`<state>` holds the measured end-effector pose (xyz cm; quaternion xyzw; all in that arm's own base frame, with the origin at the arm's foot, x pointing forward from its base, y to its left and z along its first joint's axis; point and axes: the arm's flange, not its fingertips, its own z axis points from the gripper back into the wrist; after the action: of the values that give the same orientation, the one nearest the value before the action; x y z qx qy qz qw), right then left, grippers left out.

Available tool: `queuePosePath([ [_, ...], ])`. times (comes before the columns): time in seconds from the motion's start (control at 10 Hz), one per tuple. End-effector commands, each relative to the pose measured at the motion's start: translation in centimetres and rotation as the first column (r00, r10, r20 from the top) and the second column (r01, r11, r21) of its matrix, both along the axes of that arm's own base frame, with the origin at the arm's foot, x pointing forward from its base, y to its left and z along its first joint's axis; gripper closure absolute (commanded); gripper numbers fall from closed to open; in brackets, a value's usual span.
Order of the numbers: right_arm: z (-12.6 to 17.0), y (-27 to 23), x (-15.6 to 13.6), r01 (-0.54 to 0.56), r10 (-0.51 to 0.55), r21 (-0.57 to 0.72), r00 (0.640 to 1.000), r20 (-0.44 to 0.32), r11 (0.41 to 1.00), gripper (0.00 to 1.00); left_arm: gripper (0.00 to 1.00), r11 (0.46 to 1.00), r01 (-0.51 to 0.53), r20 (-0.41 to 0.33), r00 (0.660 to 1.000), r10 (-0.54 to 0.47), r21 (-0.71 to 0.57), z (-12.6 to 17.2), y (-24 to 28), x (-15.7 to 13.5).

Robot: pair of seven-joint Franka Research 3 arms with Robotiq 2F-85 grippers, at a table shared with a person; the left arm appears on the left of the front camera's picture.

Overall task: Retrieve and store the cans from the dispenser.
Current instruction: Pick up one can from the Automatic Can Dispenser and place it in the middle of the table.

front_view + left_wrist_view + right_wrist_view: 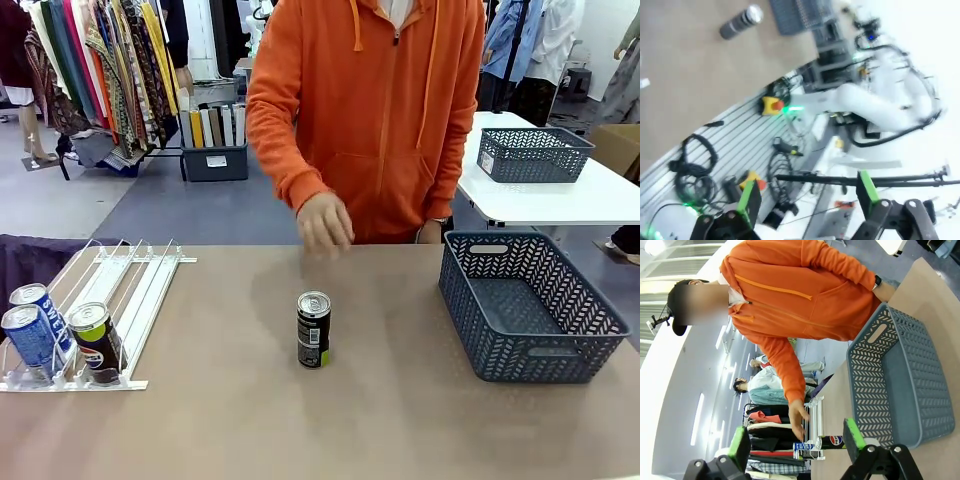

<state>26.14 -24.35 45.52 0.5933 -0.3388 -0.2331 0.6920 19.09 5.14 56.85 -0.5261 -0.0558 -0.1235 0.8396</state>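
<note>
The white wire dispenser (120, 290) lies at the table's left and holds two blue cans (30, 338) and a black can (96, 342) at its near end. Another black can (313, 328) stands upright mid-table, below the person's lowered hand (323, 222). My left gripper (807, 192) is open and empty, high and away from the table, with that can (740, 22) far off. My right gripper (797, 441) is open too, out beyond the basket, and a black can (831, 441) and the dispenser (816, 412) show beyond its fingers.
A dark grey-blue perforated basket (460, 290) sits empty at the table's right, also in the right wrist view (875, 375). The person in an orange hoodie stands at the far edge. Bare tabletop surrounds the standing can. A second basket (530, 155) rests on a white table behind.
</note>
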Motion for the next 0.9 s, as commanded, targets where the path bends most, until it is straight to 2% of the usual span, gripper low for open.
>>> queuePosePath([
  [0.0,0.3,-0.1,0.2,0.003,-0.003,0.001,1.0,0.024,1.0,0.0,0.0,0.975,-0.068,-0.061,0.997,0.056,-0.211,-2.8,5.1,1.1],
  [0.2,0.3,-0.1,0.2,0.003,-0.003,0.001,1.0,0.024,1.0,0.0,0.0,0.911,-0.169,-0.086,0.985,0.147,-0.376,-5.3,8.4,1.1],
  [0.3,0.3,-0.1,0.2,0.003,-0.003,0.001,1.0,0.024,1.0,0.0,0.0,0.899,-0.231,-0.114,0.973,0.202,-0.373,-6.0,8.6,1.4],
  [0.4,0.3,-0.1,0.2,0.003,-0.003,0.001,1.0,0.024,1.0,0.0,0.0,0.94,-0.156,-0.075,0.987,0.14,-0.305,-4.8,9.2,-0.5],
  [0.8,0.3,-0.1,0.2,0.003,-0.003,0.001,1.0,0.024,1.0,0.0,0.0,0.94,-0.156,-0.075,0.987,0.14,-0.305,-4.8,9.2,-0.5],
])
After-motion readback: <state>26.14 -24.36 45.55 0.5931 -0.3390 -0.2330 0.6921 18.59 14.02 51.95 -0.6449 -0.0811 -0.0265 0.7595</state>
